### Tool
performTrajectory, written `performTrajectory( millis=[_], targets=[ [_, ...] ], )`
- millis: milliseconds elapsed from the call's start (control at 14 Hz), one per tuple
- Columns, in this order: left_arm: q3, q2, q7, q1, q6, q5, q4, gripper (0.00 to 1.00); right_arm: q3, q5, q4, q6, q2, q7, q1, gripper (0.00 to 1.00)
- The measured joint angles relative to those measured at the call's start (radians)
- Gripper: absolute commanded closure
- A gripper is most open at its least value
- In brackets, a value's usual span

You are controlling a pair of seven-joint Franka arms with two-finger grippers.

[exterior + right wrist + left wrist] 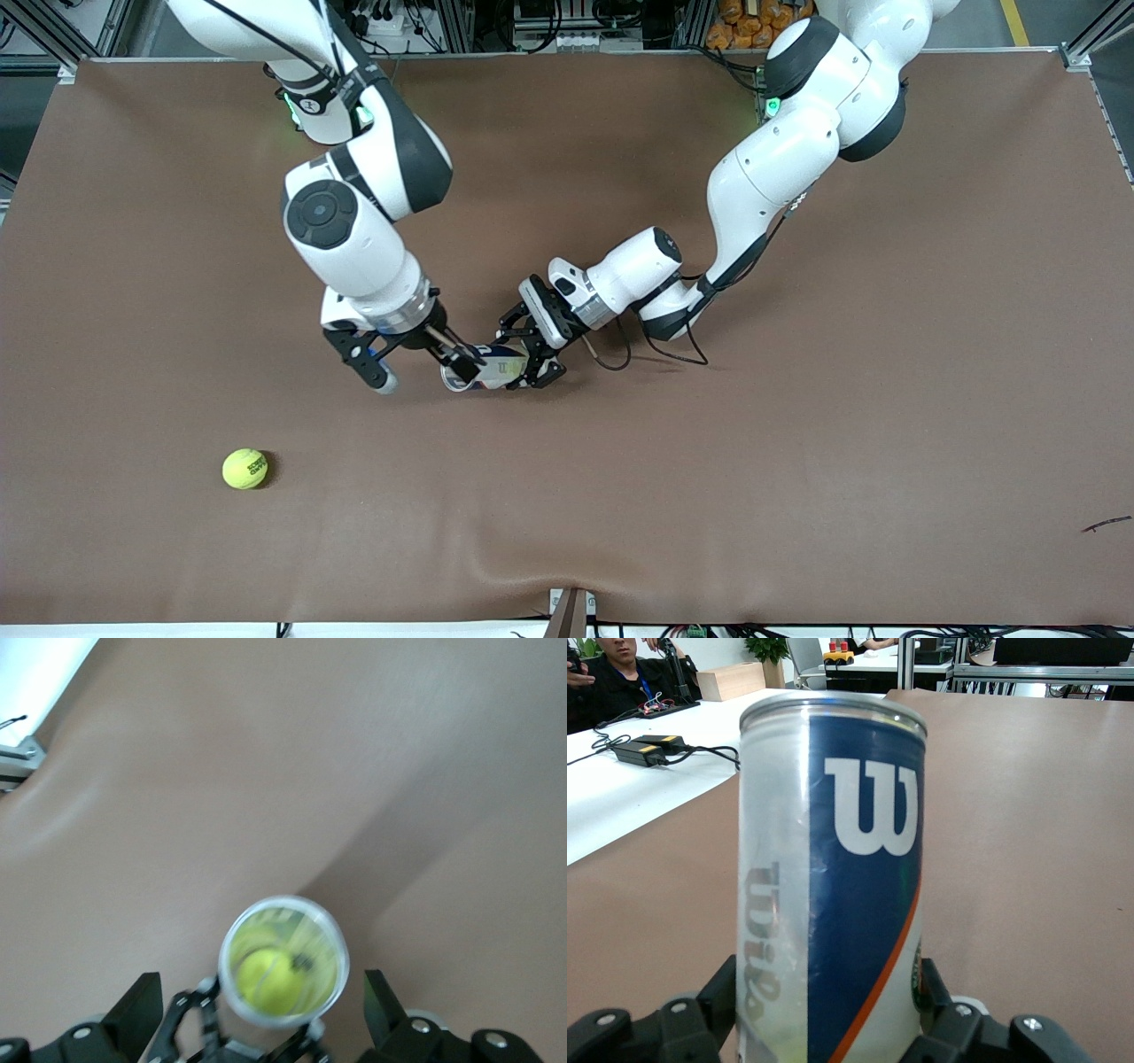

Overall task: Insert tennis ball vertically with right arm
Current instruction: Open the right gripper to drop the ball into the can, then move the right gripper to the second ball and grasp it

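Note:
A clear tennis ball can with a blue and white label is held tilted above the table's middle. My left gripper is shut on its lower part, one finger on each side. My right gripper hangs open just over the can, on the side toward the right arm's end. In the right wrist view its fingers are spread wide on either side of the can's open mouth. A yellow tennis ball lies inside the can. A second tennis ball rests on the table nearer the front camera.
A brown mat covers the whole table. A small dark scrap lies near the front corner at the left arm's end. A white table with cables stands past the mat's edge.

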Motion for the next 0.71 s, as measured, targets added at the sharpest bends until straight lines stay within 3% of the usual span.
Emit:
performTrajectory(
  millis=[429, 714],
  targets=[
    [-0.014, 0.000, 0.000, 0.000, 0.000, 0.000, 0.003, 0.18, -0.010, -0.026, 0.000, -0.058, 0.004, -0.485, -0.212, 0.00],
    [-0.024, 0.000, 0.000, -0.001, 0.000, 0.000, 0.005, 0.18, -0.011, -0.061, -0.006, -0.040, 0.091, -0.786, -0.368, 0.00]
  ],
)
